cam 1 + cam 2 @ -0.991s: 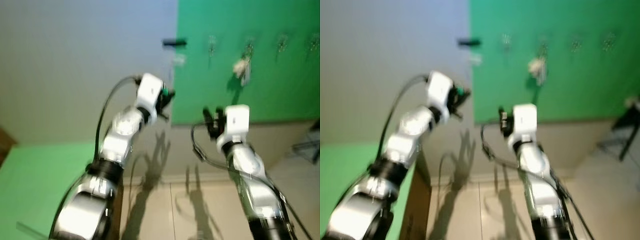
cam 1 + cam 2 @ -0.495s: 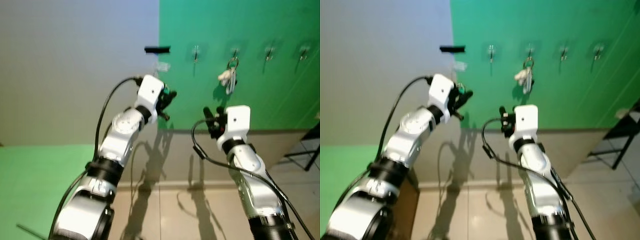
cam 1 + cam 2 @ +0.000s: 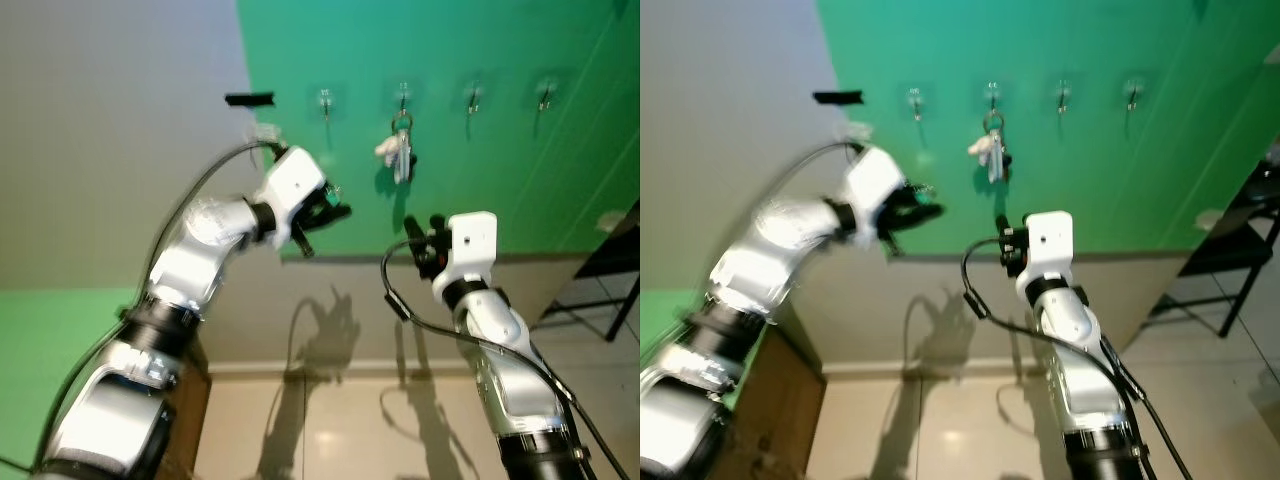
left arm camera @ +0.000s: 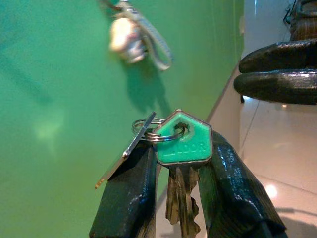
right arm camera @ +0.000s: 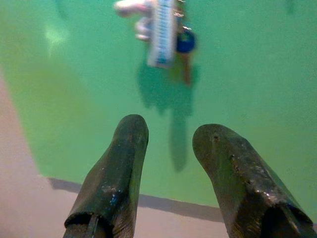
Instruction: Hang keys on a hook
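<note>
The keys sit clamped between the two black fingers of the left gripper: a brass-coloured key with a green plastic head, a silver split ring through its hole, and a thin flat metal piece slanting off the ring to one side. The gripper is closed on the key's green head, with the ring at the fingertips and the shank free between the fingers. Seen from across the room, the left gripper is raised in front of the green wall, below the row of hooks and a little left of the middle.

Four small metal hooks run in a line across the upper part of that green wall. The leftmost hook is bare and lies above and slightly right of the left gripper, apart from it. The next hook to the right carries another key bunch, with a pale fob, a light strap and a blue-headed key hanging down. The two hooks further right are bare.

The right gripper is held up lower and to the right, its fingers parted with a clear gap and nothing between them, pointing toward the hung bunch on the wall. A black cable loops off the right arm.

To the left of the green panel the wall is grey, with a short dark bar fixed near the edge. Below, the wall turns beige and meets a glossy tiled floor that bears the arms' shadows.
</note>
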You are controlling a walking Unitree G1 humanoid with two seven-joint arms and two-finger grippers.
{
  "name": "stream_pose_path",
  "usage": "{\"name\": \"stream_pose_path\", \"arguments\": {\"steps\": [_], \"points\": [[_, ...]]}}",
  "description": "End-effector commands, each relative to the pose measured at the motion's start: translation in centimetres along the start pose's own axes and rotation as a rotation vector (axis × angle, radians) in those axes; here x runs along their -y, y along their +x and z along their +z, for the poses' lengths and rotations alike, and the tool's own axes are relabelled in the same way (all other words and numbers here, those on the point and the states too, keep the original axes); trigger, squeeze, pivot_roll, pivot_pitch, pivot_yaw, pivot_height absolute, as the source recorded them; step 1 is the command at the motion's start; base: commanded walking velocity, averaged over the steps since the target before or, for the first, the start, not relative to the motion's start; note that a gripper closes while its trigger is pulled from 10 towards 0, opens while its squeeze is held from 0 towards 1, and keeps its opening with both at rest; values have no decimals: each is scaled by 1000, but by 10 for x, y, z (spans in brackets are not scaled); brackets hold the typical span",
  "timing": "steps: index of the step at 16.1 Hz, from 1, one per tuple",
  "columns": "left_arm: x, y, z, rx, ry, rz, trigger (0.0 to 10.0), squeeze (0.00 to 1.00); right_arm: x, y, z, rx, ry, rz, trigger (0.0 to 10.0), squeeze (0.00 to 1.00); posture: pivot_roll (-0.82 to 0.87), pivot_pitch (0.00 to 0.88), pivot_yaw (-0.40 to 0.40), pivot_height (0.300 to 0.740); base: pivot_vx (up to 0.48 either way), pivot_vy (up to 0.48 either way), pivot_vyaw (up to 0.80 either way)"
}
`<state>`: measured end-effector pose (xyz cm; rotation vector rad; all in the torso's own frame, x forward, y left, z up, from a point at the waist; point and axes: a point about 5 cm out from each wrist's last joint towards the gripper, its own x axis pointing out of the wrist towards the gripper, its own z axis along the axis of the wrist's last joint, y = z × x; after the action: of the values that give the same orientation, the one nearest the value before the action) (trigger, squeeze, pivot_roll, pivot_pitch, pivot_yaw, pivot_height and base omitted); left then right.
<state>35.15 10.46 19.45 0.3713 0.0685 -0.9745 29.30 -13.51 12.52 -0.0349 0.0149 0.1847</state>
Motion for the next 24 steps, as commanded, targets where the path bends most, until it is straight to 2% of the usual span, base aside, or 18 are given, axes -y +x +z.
{"name": "stream_pose_path", "arguments": {"steps": [1, 3, 5, 6, 7, 9, 11, 12, 14, 16, 19, 20, 24], "points": [[-9, -3, 17, 35, -8, -22, 10000, 0, -10, 2, -3, -14, 4, 38, 10000, 0, -120, 0, 65, 740, 0, 0, 0], [-20, 4, 27, 29, -119, -24, 10000, 0, -11, 4, -1, -10, 9, 41, 10000, 0, -113, 0, 71, 740, 0, 0, 0], [-20, 9, 35, 57, -152, -73, 10000, 0, -13, 5, 0, -6, 14, 42, 10000, 0, -111, 0, 78, 740, 0, 0, 0], [-20, 14, 38, 57, -194, -112, 10000, 0, -15, 6, 1, -2, 22, 42, 10000, 0, -118, 0, 90, 740, 0, 0, 0], [-23, 21, 37, 28, -240, -107, 10000, 0, -17, 7, 1, 2, 29, 39, 10000, 0, -120, 0, 95, 740, 0, 0, 0], [-23, 33, 45, 42, -323, -145, 10000, 0, -20, 5, 0, 1, 35, 37, 10000, 0, -137, 0, 103, 740, 0, 0, 0], [-23, 40, 48, 42, -372, -139, 10000, 0, -20, 4, 0, -1, 34, 37, 10000, 0, -144, 2, 105, 740, 0, 0, 0], [-25, 45, 52, 45, -425, -119, 10000, 0, -19, 3, 0, -2, 33, 35, 10000, 0, -151, 2, 108, 740, 0, 0, 0], [-26, 49, 59, 61, -447, -103, 10000, 0, -19, 3, 0, -2, 33, 32, 10000, 0, -154, 2, 110, 740, 0, 0, 0], [-27, 53, 63, 68, -414, -68, 10000, 0, -19, 3, 0, -3, 33, 30, 10000, 0, -158, 2, 112, 740, 0, 0, 0], [-35, 55, 65, 108, -483, 48, 10000, 0, -20, 2, -2, -9, 34, 27, 10000, 0, -162, 2, 116, 740, 0, 0, 0], [-41, 55, 68, 153, -517, 110, 10000, 0, -20, 0, -4, -12, 34, 28, 10000, 0, -166, 0, 116, 740, 0, 0, 0], [-40, 59, 77, 224, -525, 119, 10000, 0, -19, -1, -5, -16, 29, 27, 10000, 0, -179, 0, 123, 740, 0, 0, 0]]}}
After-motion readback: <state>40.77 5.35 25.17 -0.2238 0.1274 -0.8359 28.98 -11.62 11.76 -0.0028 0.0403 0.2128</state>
